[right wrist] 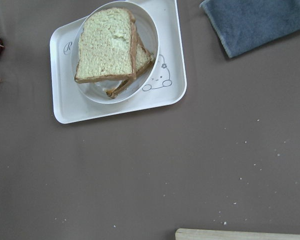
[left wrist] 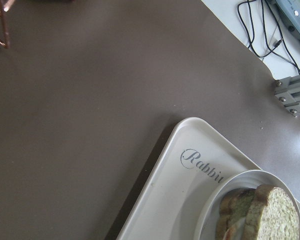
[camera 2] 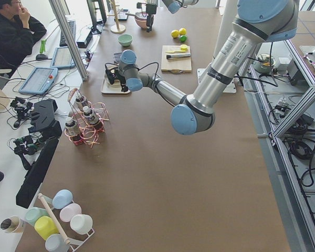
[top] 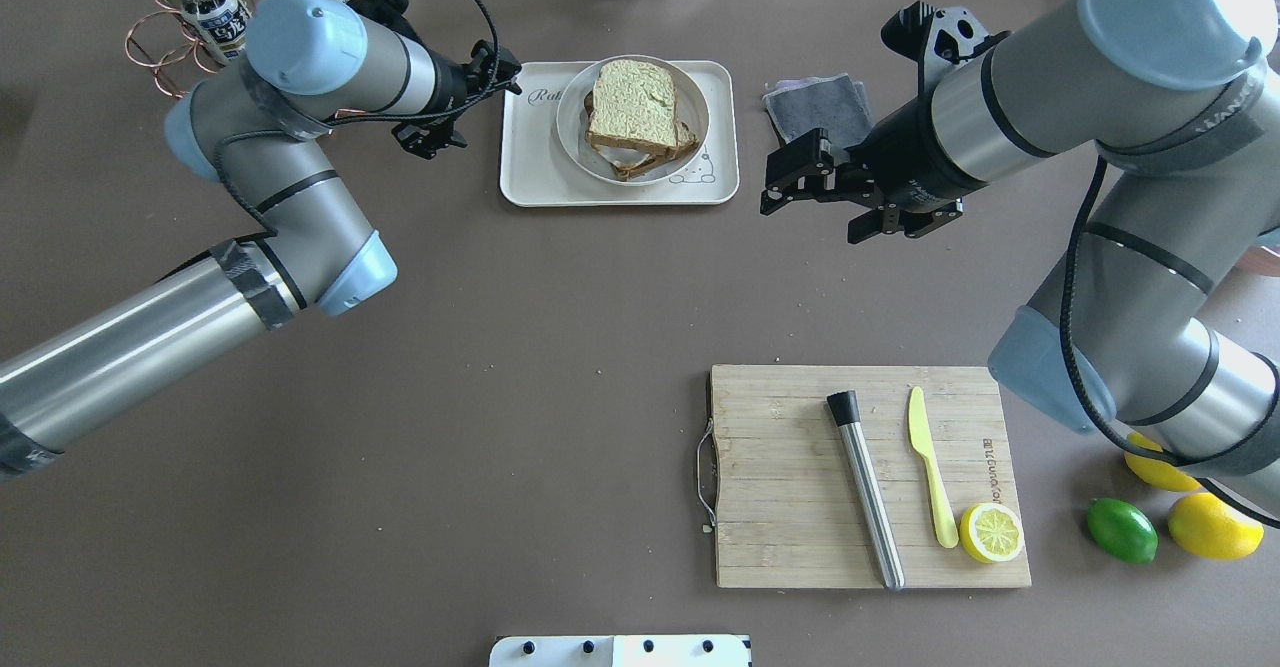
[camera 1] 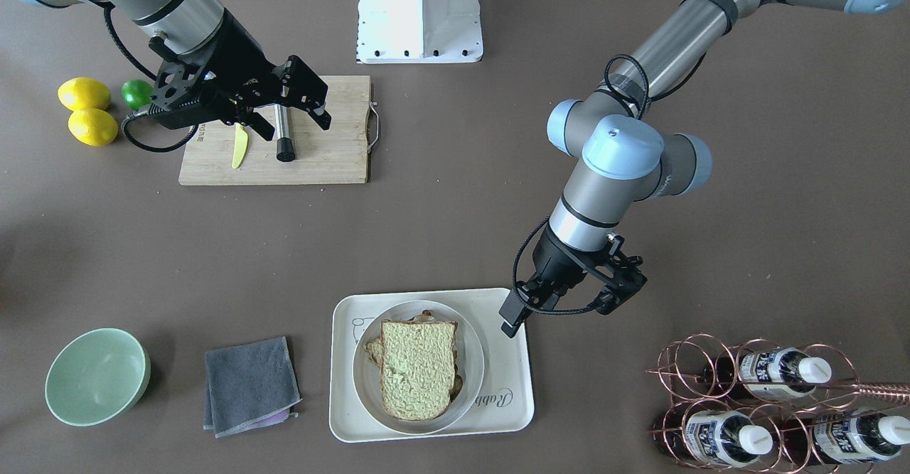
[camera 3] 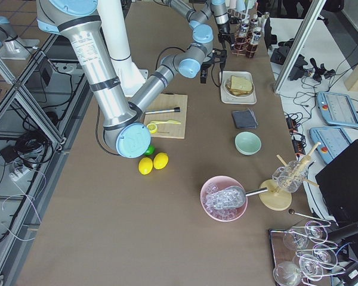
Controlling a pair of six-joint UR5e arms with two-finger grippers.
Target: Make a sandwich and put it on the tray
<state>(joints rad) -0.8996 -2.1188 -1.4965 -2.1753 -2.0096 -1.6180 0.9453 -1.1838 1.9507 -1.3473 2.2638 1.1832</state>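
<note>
- The sandwich [top: 632, 107] lies on a round white plate [camera 1: 470, 360], and the plate sits inside the tray [top: 540, 172] at the far middle of the table. The top slice is askew, so a corner of the lower slice pokes out on the right. The filling is mostly hidden between the slices.
- Judging from this layout, the build and the placing look done, and the step in hand is most likely pulling the arms clear.
- The left gripper [camera 1: 561, 310] hangs just beyond the tray's left far corner with its fingers spread apart and nothing between them. In the front-facing view one fingertip overlaps the tray's rim, though it is well above the rim.
- The right gripper [top: 830, 202] hovers over bare table just right of the tray, near the grey cloth [top: 815, 107]. Its fingers are also apart and empty.
- To do this well, the left arm should stay high as it swings away. A low sweep could catch the rim and jolt the loosely stacked top slice.
- The bottle rack [top: 190, 17] stands close on the far left, so a retreat toward the near side is safer.
</note>
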